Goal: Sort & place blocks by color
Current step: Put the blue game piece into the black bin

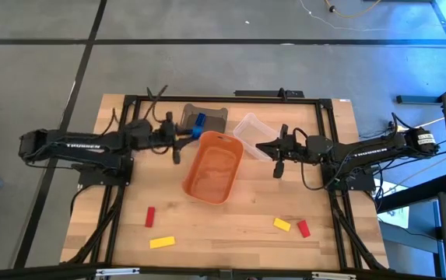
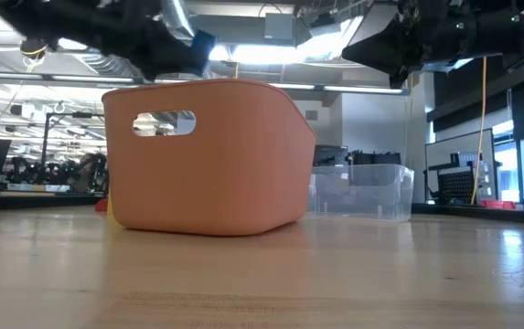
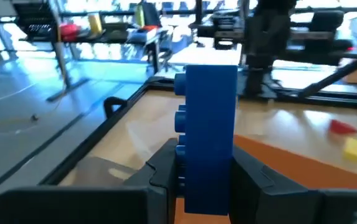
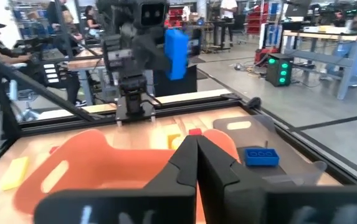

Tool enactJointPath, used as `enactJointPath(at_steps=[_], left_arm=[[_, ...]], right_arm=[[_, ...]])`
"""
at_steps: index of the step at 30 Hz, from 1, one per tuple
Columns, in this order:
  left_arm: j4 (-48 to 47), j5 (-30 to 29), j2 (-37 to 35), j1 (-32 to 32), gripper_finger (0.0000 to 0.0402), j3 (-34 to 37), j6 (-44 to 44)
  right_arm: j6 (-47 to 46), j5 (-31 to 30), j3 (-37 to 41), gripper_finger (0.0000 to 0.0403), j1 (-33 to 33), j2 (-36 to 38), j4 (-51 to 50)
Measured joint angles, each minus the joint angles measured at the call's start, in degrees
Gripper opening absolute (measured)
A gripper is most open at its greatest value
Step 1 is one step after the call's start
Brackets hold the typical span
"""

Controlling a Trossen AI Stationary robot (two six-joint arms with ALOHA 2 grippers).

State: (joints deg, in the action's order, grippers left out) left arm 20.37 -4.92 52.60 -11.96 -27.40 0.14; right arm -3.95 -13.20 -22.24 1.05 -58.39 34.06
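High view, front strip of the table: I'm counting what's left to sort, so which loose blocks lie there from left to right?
Red block → yellow bar → yellow block → red block beside it.

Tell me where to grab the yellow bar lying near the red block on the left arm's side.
Take the yellow bar at its middle, fingers across its narrow width, coming straight down from above. It lies flat, its long axis nearly left to right, and the red block sits apart from it. The left gripper holds a blue block, so free that first.
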Motion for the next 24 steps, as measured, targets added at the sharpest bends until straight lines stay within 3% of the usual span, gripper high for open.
enactJointPath(at_steps=[9,17,24], left_arm=[[-19.4,0.5,16.7,-10.8,0.0081,-18.6,0.3],[-24.1,-3.7,26.2,-17.2,0.0081,-19.7,-1.6],[-24.9,-2.7,32.5,-20.4,0.0081,-19.7,-3.7]], right_arm=[[-0.2,-0.9,0.0,0.0,-1.2,0.0,0.0],[-0.3,-0.7,0.0,0.0,-1.2,0.0,-0.4],[-0.3,-0.7,0.0,0.0,-1.2,0.0,-0.8]])
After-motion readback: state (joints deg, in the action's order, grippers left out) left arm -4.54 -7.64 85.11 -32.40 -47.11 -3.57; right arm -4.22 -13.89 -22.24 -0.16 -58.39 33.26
